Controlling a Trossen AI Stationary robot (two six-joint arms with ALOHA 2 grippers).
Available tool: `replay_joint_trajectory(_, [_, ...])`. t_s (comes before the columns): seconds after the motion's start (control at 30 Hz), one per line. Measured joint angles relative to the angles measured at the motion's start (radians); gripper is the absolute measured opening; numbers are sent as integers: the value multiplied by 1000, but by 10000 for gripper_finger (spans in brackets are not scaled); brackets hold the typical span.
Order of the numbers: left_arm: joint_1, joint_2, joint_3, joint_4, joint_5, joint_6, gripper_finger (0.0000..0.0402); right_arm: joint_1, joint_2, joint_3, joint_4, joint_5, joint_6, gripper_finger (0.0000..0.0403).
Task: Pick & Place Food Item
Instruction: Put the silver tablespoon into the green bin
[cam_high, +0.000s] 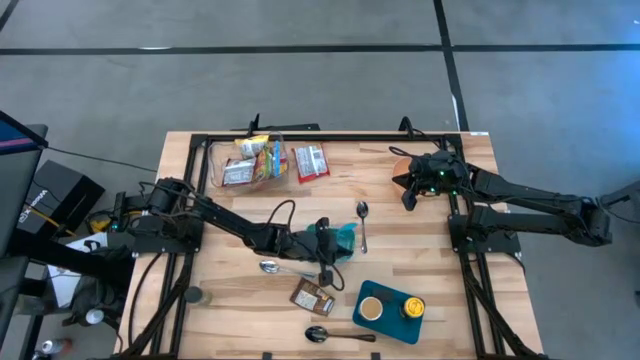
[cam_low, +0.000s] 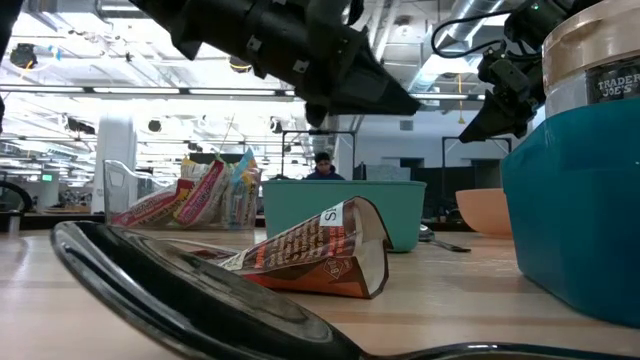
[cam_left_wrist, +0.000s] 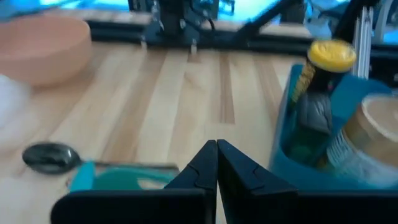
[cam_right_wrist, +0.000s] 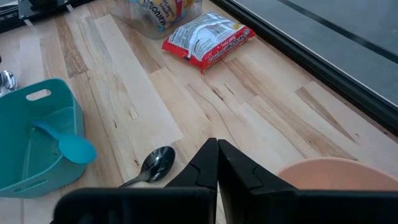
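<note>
While my left gripper (cam_high: 327, 268) hangs pinched shut and empty above the teal bin (cam_high: 343, 238), the brown snack packet (cam_high: 312, 297) lies on the table just beside it; my right gripper (cam_high: 408, 196), fingers together, waits over the peach bowl (cam_right_wrist: 323, 174).

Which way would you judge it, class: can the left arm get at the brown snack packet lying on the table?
Probably yes. The left gripper, shut and empty, hangs above the teal bin, and the brown snack packet lies close by on open wood with nothing between them. It must open first.
</note>
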Motion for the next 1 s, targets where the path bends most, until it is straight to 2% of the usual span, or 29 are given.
replay_joint_trajectory(0.2, [-23, -54, 1, -166, 2, -89, 2, 0, 1, 0, 0, 0, 0, 0])
replay_joint_trajectory(0.5, [-75, -209, 0, -533, -2, -204, 1, 0, 1, 0, -4, 0, 0, 0])
replay_joint_trajectory(0.7, [-112, -281, 0, -697, -26, -209, 1, 0, 1, 0, -5, 0, 0, 0])
replay_joint_trajectory(1.0, [-134, -297, 0, -880, -35, -208, 0, 0, 1, 0, -13, 0, 0, 0])
